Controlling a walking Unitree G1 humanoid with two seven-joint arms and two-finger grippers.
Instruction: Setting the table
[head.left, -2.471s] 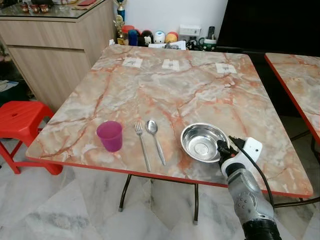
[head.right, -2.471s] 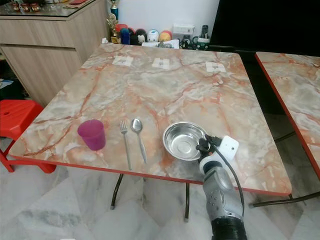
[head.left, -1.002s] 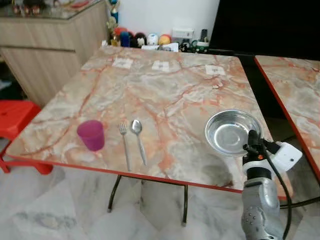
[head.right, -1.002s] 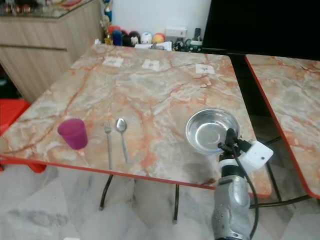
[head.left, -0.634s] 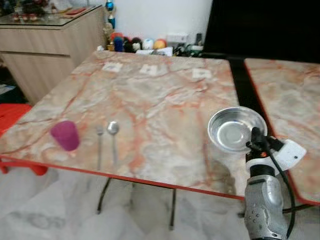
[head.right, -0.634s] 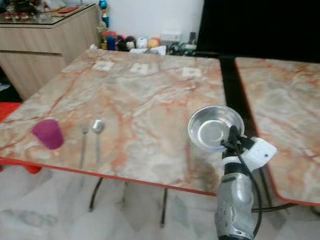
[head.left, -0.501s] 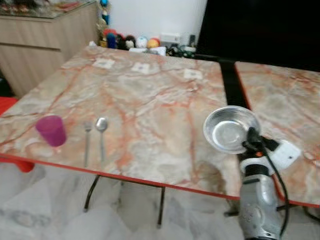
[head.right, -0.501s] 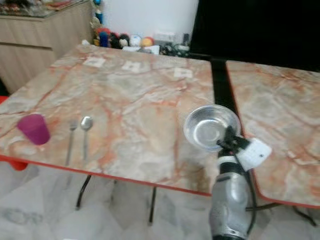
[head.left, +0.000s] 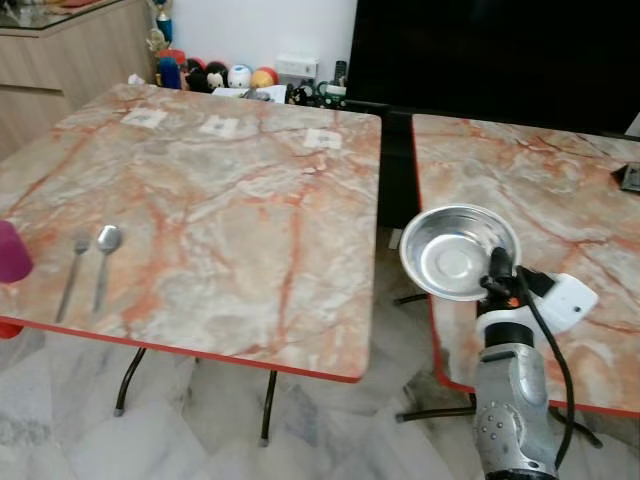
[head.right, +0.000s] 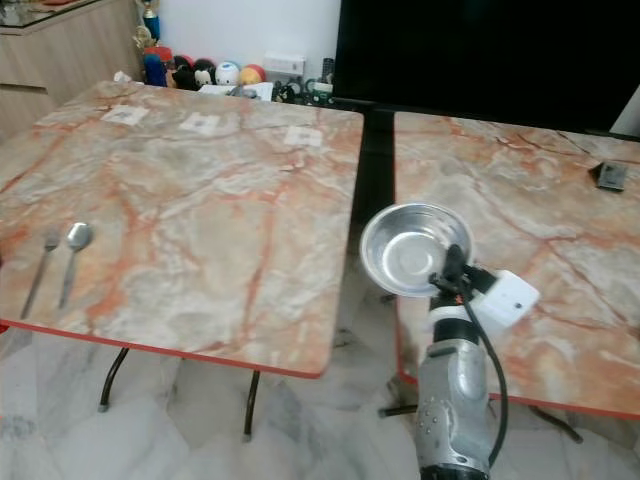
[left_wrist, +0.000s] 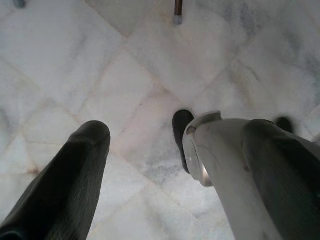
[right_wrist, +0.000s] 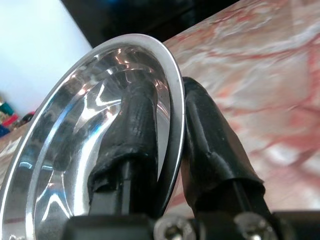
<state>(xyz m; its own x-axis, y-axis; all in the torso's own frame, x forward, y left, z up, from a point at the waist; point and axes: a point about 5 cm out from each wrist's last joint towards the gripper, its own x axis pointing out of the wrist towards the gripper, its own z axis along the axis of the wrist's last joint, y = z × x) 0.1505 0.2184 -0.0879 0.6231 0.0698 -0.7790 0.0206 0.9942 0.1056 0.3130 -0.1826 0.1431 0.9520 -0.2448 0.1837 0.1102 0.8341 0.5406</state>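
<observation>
The steel bowl (head.left: 459, 252) is up off both benches, held by its near rim in the right gripper (right_wrist: 170, 150). One black finger (right_wrist: 132, 130) lies inside the bowl and the other presses the outside of the rim, so the fingers are pinching the bowl's thin wall. Seen from the head, the bowl hangs just over the near-left corner of the second bench (head.left: 560, 200), beside the gap that parts it from the first bench (head.left: 220, 200).

Well away from the bowl, toward the far side of the first bench's front edge, lie the fork (head.left: 71, 275) and spoon (head.left: 104, 262), with a purple cup (head.left: 12, 252) just beyond them.

The left gripper (left_wrist: 145, 165) hangs idle over the marble floor (left_wrist: 75, 60), its fingers spread apart.

To my eye, a rim pinch like this is the weak point. The bowl is slick and could swing or slip, so the carry should be slow and level. I would lower it until its base sits flat on the bench before loosening the fingers, and keep it back from the red edge.
</observation>
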